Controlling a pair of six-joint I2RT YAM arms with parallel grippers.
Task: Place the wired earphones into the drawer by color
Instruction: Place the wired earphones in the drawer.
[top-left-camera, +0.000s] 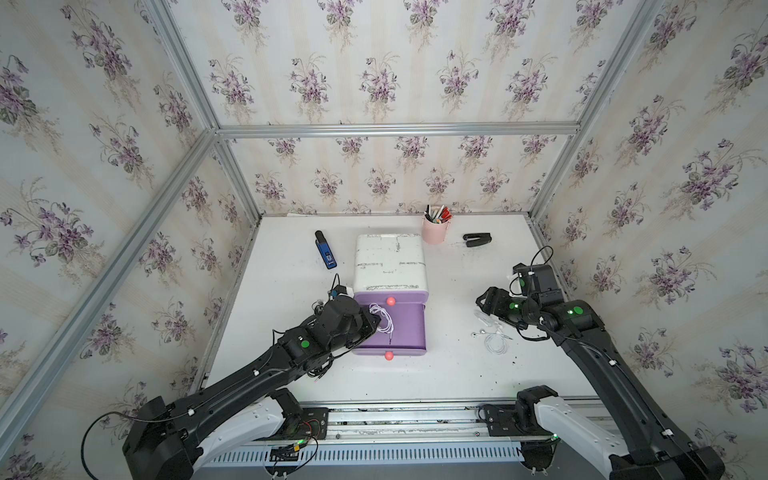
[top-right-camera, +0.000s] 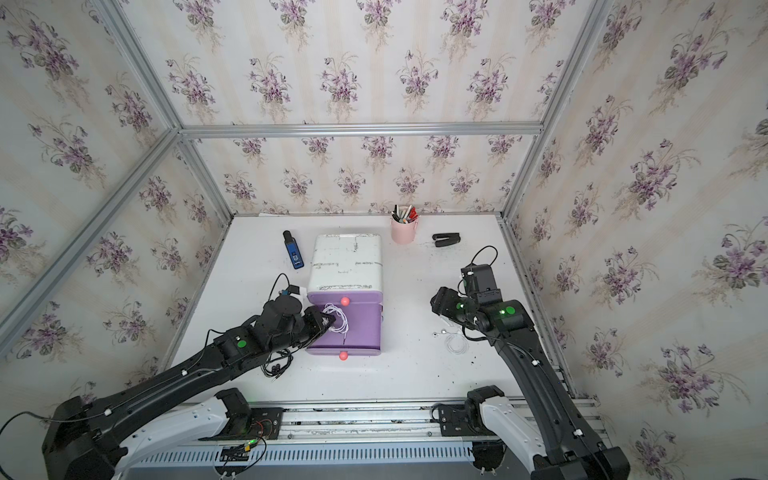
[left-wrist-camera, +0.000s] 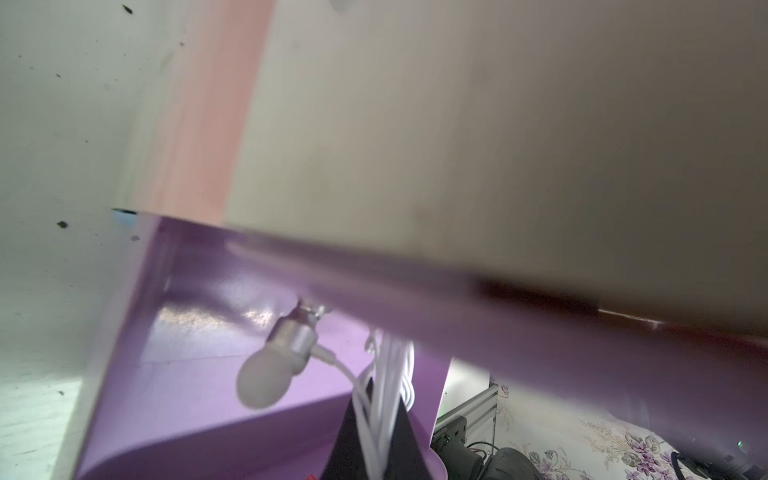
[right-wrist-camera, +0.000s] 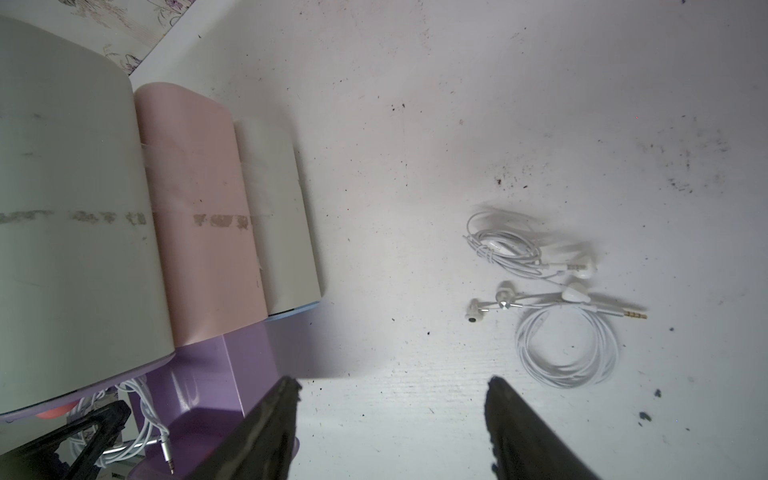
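The purple drawer (top-left-camera: 409, 332) (top-right-camera: 365, 332) stands pulled out of the white cabinet (top-left-camera: 390, 262), its floor showing in the left wrist view (left-wrist-camera: 199, 407). My left gripper (top-left-camera: 377, 325) (top-right-camera: 332, 321) (left-wrist-camera: 380, 436) is over the drawer's left side, shut on a bundle of white wired earphones (top-left-camera: 384, 318) (left-wrist-camera: 386, 399); one earbud (left-wrist-camera: 266, 382) dangles above the drawer floor. Two more white earphone bundles (top-left-camera: 494, 336) (top-right-camera: 455, 340) (right-wrist-camera: 511, 245) (right-wrist-camera: 569, 353) lie on the table right of the cabinet. My right gripper (top-left-camera: 484, 305) (right-wrist-camera: 392, 386) hovers open beside them, nothing between its fingers. Black earphones (top-right-camera: 276, 365) lie under my left arm.
A blue handheld device (top-left-camera: 326, 251) lies left of the cabinet. A pink pen cup (top-left-camera: 435, 228) and a black stapler (top-left-camera: 478, 240) stand at the back right. Pink knobs mark the drawer fronts (top-left-camera: 390, 300) (top-left-camera: 389, 355).
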